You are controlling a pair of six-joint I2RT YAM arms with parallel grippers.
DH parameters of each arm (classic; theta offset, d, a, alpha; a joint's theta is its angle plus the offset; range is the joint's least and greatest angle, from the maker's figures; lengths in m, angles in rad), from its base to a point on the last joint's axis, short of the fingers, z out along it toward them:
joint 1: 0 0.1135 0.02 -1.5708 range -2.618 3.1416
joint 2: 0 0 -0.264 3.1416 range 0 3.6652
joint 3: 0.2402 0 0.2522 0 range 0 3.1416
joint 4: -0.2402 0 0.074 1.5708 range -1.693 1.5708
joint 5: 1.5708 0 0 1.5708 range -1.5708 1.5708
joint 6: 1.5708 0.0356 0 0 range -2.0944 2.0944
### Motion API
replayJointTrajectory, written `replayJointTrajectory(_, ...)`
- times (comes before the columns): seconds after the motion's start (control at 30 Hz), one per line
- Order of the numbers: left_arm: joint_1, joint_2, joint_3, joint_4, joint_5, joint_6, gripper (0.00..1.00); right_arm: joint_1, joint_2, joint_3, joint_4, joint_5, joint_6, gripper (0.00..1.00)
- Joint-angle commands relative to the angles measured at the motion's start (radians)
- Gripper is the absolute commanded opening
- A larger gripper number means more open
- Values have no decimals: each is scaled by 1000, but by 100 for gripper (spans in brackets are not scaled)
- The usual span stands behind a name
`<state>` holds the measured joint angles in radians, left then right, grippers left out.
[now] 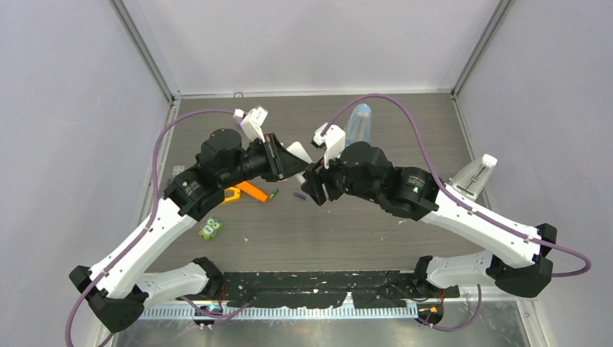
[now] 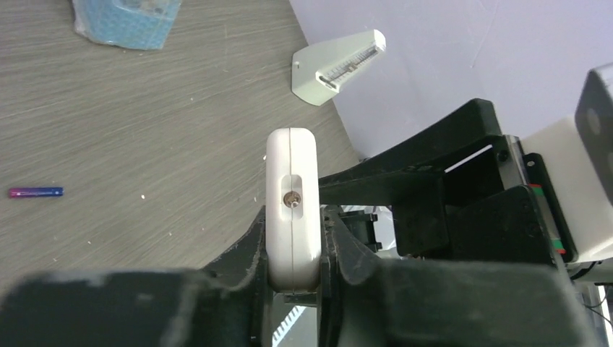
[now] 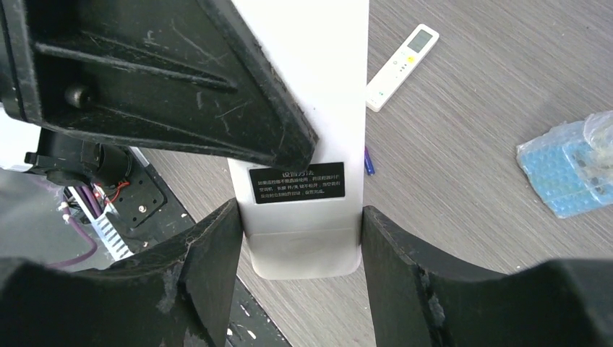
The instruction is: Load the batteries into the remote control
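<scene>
A white remote control (image 1: 299, 153) hangs above the table's middle, held from both sides. My left gripper (image 2: 293, 242) is shut on its broad faces, with the screw of its end face (image 2: 291, 200) turned toward that camera. My right gripper (image 3: 301, 220) is shut across its broad back, just below a black label (image 3: 296, 183). Two batteries lie on the table below: a green one (image 1: 274, 193) and a purple one (image 1: 299, 195), the purple one also visible on the table in the left wrist view (image 2: 35, 192) and beside the remote in the right wrist view (image 3: 369, 162).
A blue bubble-wrap bag (image 1: 359, 123) lies at the back. A white wedge-shaped stand (image 1: 473, 176) sits at the right. An orange tool (image 1: 249, 190) and a small green toy (image 1: 211, 228) lie under the left arm. A second white remote (image 3: 402, 58) rests on the table.
</scene>
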<state>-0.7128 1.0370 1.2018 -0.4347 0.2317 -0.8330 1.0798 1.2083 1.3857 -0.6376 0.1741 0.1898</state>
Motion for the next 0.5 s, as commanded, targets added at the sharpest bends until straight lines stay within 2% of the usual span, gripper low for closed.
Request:
replayJointTrajectory(0.0, 6, -30, -29, 63, 11, 20, 0, 3, -53, 15, 71, 6, 17, 40)
replayJointTrajectory(0.03, 7, -39, -37, 77, 14, 21, 0, 3, -68, 6, 75, 11, 32, 44)
replayJointTrajectory(0.1, 17, -60, -55, 102, 14, 17, 0, 2, -99, -15, 81, 37, 81, 59)
replayJointTrajectory(0.2, 31, -109, -95, 152, 14, -15, 0, 2, -194, -74, 130, 69, 202, 93)
replayJointTrajectory(0.23, 34, -125, -111, 177, 14, -29, 0, 1, -216, -113, 150, 74, 229, 100)
replayJointTrajectory(0.3, 37, -155, -145, 227, 12, -68, 0, -1, -285, -173, 211, 81, 316, 96)
replayJointTrajectory(0.47, 41, -213, -202, 327, 10, -181, 0, -1, -396, -268, 318, 119, 554, 95)
